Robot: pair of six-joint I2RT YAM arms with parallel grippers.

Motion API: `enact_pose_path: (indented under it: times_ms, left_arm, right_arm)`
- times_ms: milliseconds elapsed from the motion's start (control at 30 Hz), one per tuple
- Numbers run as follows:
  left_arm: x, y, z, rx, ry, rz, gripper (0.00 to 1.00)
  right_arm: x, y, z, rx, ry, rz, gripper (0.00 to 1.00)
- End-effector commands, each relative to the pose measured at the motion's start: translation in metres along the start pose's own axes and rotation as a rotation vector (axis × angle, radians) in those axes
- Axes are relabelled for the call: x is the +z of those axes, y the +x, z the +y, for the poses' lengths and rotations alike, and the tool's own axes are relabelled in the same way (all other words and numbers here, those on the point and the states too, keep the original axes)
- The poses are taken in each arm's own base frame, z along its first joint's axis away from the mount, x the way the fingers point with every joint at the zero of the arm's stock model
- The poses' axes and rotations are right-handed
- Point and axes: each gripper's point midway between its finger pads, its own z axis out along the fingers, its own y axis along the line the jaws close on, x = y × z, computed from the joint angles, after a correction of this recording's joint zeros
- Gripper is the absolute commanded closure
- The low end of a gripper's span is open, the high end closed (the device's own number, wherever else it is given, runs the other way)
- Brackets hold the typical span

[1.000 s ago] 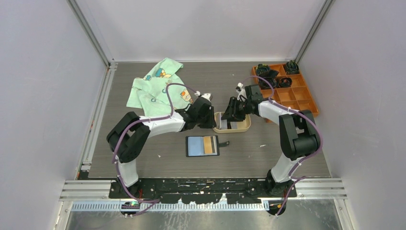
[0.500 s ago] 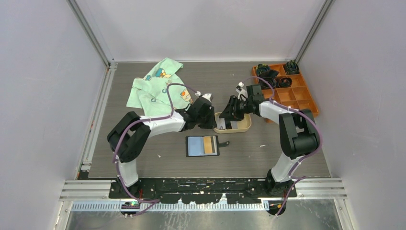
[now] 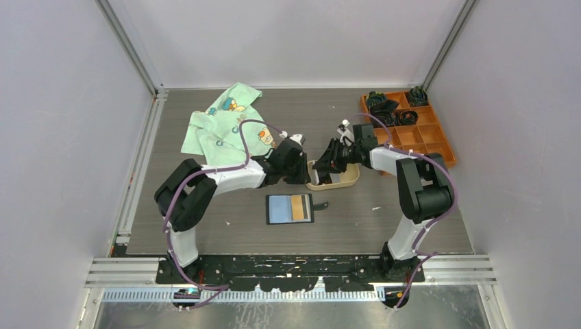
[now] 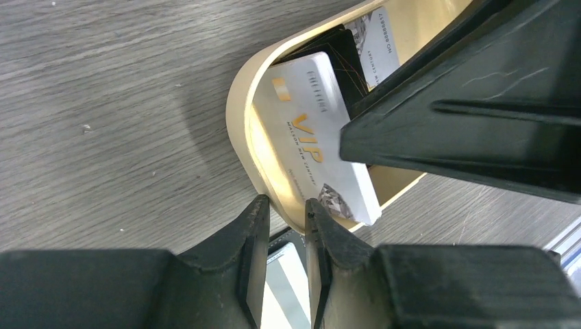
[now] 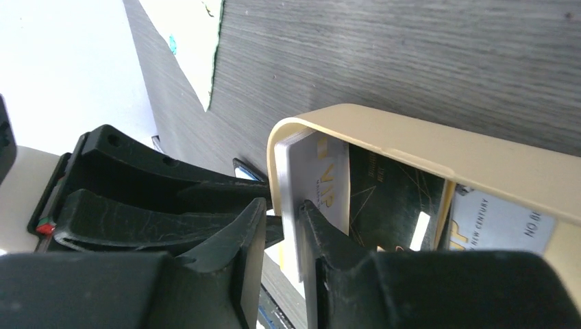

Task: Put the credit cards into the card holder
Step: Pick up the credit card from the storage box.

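The right arm (image 3: pixel 387 159) is now reaching further left than a second ago, its jaws drawing in over the left end of the beige tray (image 3: pixel 348 181). The left arm (image 3: pixel 233 177) and the open card holder (image 3: pixel 268 210) are staying where they were on the surface (image 3: pixel 387 218).

The right jaws are straddling the upright edge of the white card (image 5: pixel 329 179), which is leaning against the tray's end wall. One fingertip (image 5: pixel 322 253) is touching its face, but I cannot tell whether the card is truly clamped.

The left jaws are clenching the tray's rim just beside that card. A dark card (image 5: pixel 380 185) and another light card (image 5: pixel 493 219) are lying flat in the tray. The card holder is lying near the tray, on the arm-base side, with two cards showing inside.
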Motion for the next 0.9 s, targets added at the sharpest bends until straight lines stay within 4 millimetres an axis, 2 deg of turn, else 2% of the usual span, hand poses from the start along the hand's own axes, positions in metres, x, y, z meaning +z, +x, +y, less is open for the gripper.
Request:
enact_pose_path:
  times_ms: [0,100,400,600,867]
  left_arm:
    - [0.001,-0.017,-0.024,0.005,0.085,-0.036,0.74]
    - [0.001,-0.017,-0.024,0.004,0.084,-0.035,0.74]
    - [0.003,-0.018,-0.024,0.002,0.088,-0.029,0.74]
    - [0.002,-0.019,-0.022,0.004,0.085,-0.028,0.74]
    - [0.002,-0.019,-0.021,0.001,0.091,-0.029,0.74]
  right_arm:
    - [0.008,0.007,0.004,0.021,-0.045,0.029,0.72]
    - [0.009,0.007,-0.003,-0.019,0.010,0.023,0.73]
    - [0.003,0.001,-0.028,-0.117,0.204,-0.008,0.65]
    - [0.001,0.000,-0.021,-0.123,0.178,-0.003,0.65]
    - [-0.005,-0.001,-0.022,-0.116,0.138,0.006,0.63]
